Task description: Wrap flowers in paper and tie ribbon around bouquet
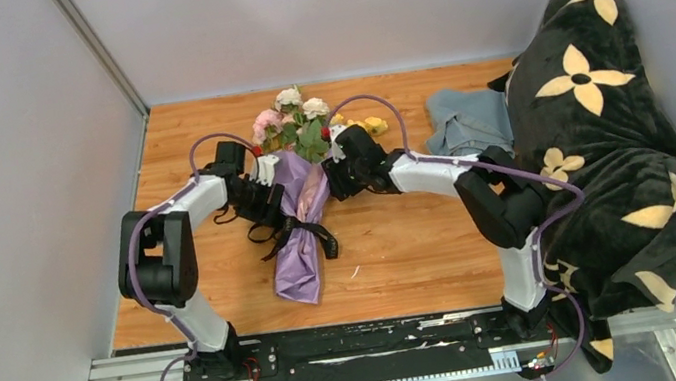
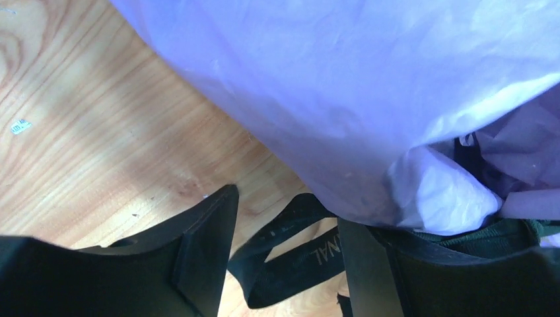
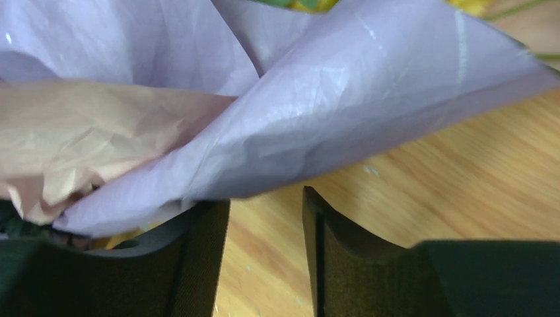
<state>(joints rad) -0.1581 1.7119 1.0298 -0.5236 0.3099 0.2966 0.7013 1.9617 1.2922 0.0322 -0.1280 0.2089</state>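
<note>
The bouquet [image 1: 309,195] lay on the wooden table [image 1: 424,248] between the two pincers, its blooms pointing away from the arms' bases. The left pincer [image 1: 272,200] sat against the bouquet's left flank, just beside the black ribbon [image 1: 325,237] that circled the paper [image 1: 297,262] at its waist. In the left wrist view its fingers [image 2: 198,264] stood partly apart (bare wood showed in the gap). A slack loop of ribbon lay on the table between them. Neither finger pressed it, so this pincer had hold of nothing. The purple paper bulged just ahead of and above the fingertips, and its crumpled edge draped over the right-hand finger.

The right pincer [image 1: 333,179] sat at the opposite flank, near the mouth of the cone, with the flowers [image 1: 293,116] just past it on the side away from the bases. Its fingers [image 3: 343,264] were likewise partly apart with only table between them, gripping nothing. A fold of paper, purple on one face and pale pink on the other, hung straight ahead of the fingertips and overlapped the tip of the left-hand finger. Whether it actually touched, I could not tell.

To the right of the right pincer, well apart, lay a grey-blue cloth [image 1: 465,121]. Beyond that was a dark blanket [image 1: 600,141] with cream flower shapes.
</note>
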